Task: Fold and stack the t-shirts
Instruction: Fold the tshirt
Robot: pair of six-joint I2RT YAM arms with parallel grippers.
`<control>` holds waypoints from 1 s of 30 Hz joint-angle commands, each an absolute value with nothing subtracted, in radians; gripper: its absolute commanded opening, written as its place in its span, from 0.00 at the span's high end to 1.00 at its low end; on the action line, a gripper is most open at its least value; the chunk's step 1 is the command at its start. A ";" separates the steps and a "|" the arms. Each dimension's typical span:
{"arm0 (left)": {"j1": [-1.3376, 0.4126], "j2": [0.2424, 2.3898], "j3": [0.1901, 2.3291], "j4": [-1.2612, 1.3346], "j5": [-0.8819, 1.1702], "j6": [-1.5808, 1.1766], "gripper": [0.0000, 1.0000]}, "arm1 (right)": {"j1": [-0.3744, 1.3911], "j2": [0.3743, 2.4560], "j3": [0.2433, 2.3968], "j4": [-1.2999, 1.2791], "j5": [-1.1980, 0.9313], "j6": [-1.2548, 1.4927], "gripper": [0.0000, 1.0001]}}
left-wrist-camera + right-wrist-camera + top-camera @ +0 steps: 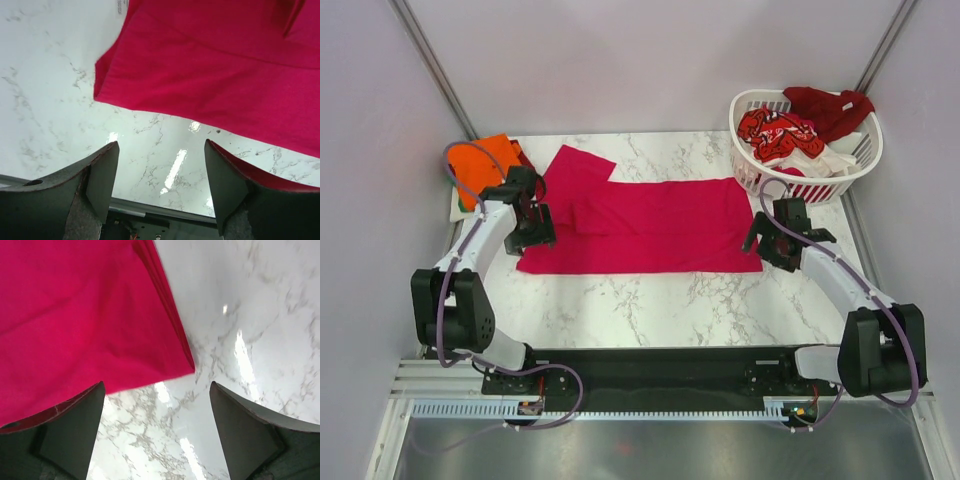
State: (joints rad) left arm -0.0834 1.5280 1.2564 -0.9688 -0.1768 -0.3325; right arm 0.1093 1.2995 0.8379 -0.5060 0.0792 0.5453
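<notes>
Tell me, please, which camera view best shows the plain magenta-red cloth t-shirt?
The top external view: the plain magenta-red cloth t-shirt is seen whole there. Each wrist view shows only one corner of it.

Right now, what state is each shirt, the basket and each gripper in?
magenta t-shirt: spread flat on table, partly folded, held by neither gripper.
orange t-shirt: lying at far left corner.
basket: upright.
red-patterned t-shirt: crumpled in basket.
dark red t-shirt: draped over basket's far rim.
left gripper: open, empty.
right gripper: open, empty.
</notes>
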 commanded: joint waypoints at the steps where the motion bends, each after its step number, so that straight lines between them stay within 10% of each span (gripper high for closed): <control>1: -0.048 1.496 1.117 -0.830 -0.052 -0.406 0.24 | 0.110 1.276 0.749 -0.467 0.005 0.552 0.07; 16: 0.034 1.413 0.948 -0.747 -0.070 -0.383 0.24 | 0.058 1.422 0.677 -0.291 0.005 0.569 0.39; 22: 0.034 1.448 0.951 -0.756 -0.170 -0.390 0.25 | 0.035 1.398 0.650 -0.296 0.003 0.557 0.98; 30: 0.034 1.531 0.966 -0.761 -0.181 -0.393 0.26 | 0.003 1.282 0.629 -0.341 0.015 0.560 1.00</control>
